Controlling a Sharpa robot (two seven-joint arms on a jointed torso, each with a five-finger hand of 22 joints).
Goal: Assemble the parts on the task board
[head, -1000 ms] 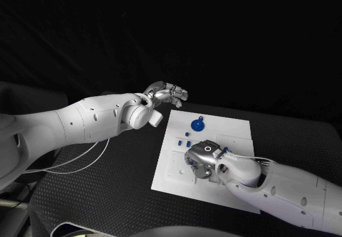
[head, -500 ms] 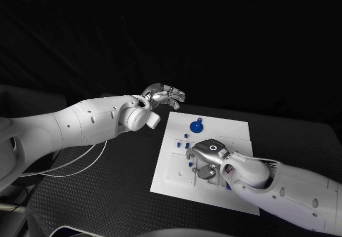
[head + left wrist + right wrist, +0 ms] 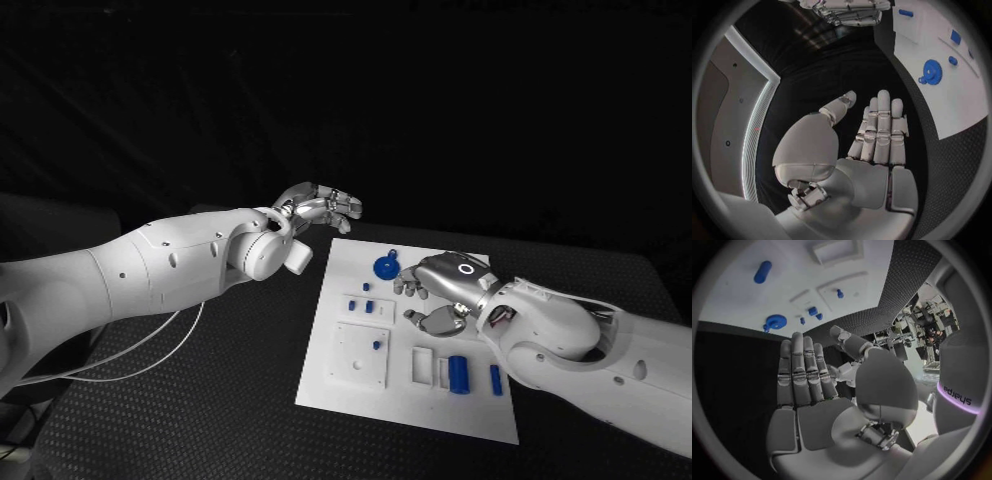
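While the right hand point(image 3: 444, 290) sat low over the lower middle of the task board point(image 3: 346, 385) a second earlier, it had lifted and moved up toward the board's upper part by now, hanging beside the blue gear point(image 3: 388, 267). Its fingers point(image 3: 801, 372) were stretched flat and apart in the right wrist view, nothing in them, so released and empty. With it out of the way, a blue cylinder point(image 3: 460, 373) showed lying in a slot near the lower right of the board, and a slimmer blue pin point(image 3: 495, 378) just beside it. Small blue pegs point(image 3: 366, 304) stood in a cluster left of centre, one more blue peg point(image 3: 376, 344) on the raised square plate below them. My guess: the hand had finished seating something in the lower area and was heading for the short blue pin right of the gear next; not certain.

The left hand point(image 3: 320, 205) hovered off the board's upper left corner, over the black worktop point(image 3: 173, 420), about where it was before, only slightly shifted. The left wrist view showed its fingers point(image 3: 879, 130) straight and loosely apart, holding nothing. The gear point(image 3: 931, 71) lay flat on the board in that view, untouched by either hand.

Task looked partly done: several parts seated, gear loose near the board's top edge.
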